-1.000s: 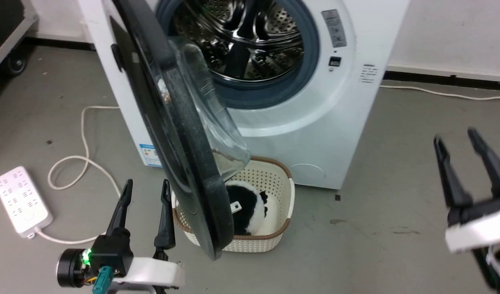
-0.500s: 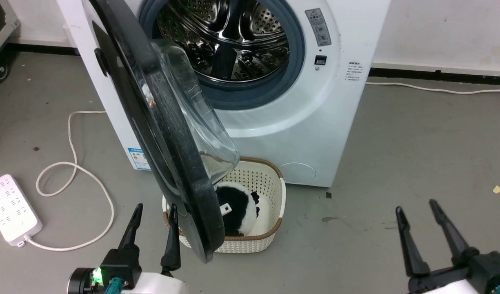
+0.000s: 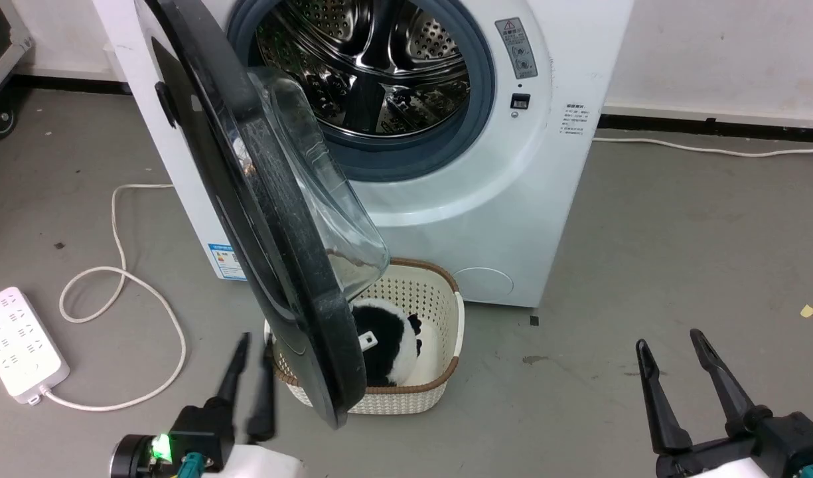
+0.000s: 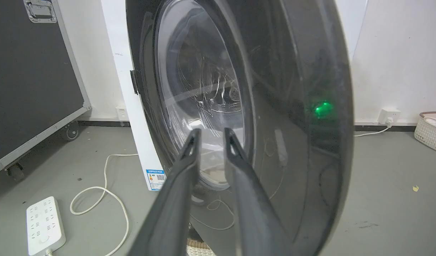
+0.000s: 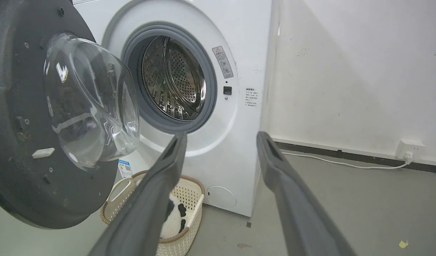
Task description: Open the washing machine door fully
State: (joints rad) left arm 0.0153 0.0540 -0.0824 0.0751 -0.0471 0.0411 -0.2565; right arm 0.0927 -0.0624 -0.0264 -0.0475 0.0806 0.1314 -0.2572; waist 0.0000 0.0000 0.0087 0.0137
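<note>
**Fig.** Door (image 3: 273, 219) approx. half open, hung on the washer's (image 3: 512, 199) left side. It stands edge-on just ahead-right of the L gripper (image 3: 255, 342), lower rim over a basket (image 3: 446, 385). L gripper: fingers narrowly apart, empty, close to the door's glossy outer face; contact unclear. R gripper (image 3: 667, 338): fingers wide apart, empty, well clear of the door. Step in hand, prob.: swinging the door wider. Next move likely needs a hook on the rim, or a push on the inner face, w/o clipping the basket.

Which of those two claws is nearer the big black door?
The left gripper, low beside the outer face of the washing machine door; the right gripper hangs far off over the floor.
</note>
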